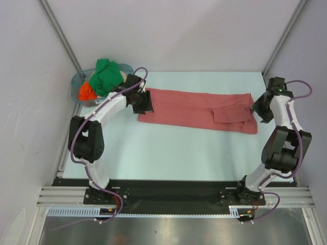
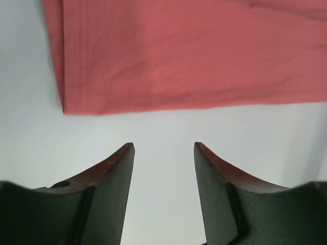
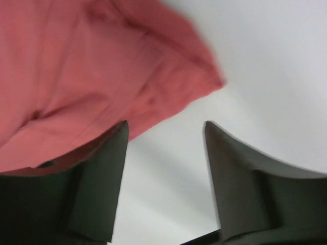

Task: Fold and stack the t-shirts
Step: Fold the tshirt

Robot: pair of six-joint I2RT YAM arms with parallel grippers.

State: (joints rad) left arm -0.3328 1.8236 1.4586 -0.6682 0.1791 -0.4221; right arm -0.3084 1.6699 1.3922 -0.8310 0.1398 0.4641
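Wrist views: salmon-red t-shirt (image 2: 194, 56) lies beyond left gripper (image 2: 163, 145), clear of right gripper (image 3: 164, 123), both spread empty.

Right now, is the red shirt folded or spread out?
Folded: the red shirt lies as a long narrow strip, with layers doubled over.

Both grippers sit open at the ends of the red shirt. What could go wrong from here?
1. A corner of the salmon-red t-shirt lies below the right gripper. Brushing it could drag the fold open.
2. The left gripper hovers right beside the plastic tub. A wide swing might knock it.
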